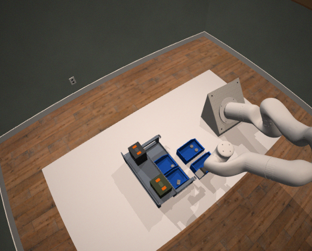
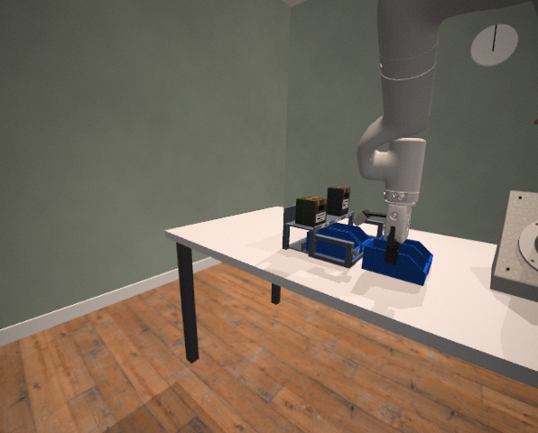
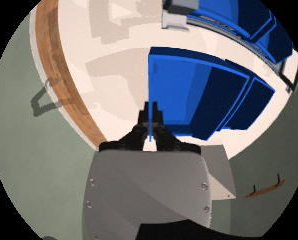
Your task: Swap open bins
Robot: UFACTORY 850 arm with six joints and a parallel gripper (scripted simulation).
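My gripper [image 2: 391, 253] [image 3: 150, 108] is shut on a side wall of the empty blue bin [image 1: 196, 163] [image 2: 376, 262] [image 3: 171, 82]. The bin looks about level and low over the table; whether its base touches the top I cannot tell. The arm hides my fingers in the top view. The other blue bin [image 1: 186, 156] [image 3: 254, 102] stands close beside it on the table, with two round parts [image 1: 191, 146] [image 1: 196, 149] in it. The grey shelf [image 1: 148, 170] has a bare place [image 1: 156, 151] at one end, with no bin in it.
Two blue bins [image 1: 164, 162] [image 1: 174, 177] sit side by side on the shelf, each with a part inside. A black box [image 1: 137, 153] [image 2: 338, 201] and a green box [image 1: 160, 185] [image 2: 309, 212] stand on its upper board. The arm's base block [image 1: 213, 116] [image 2: 502, 242] stands beyond the bins.
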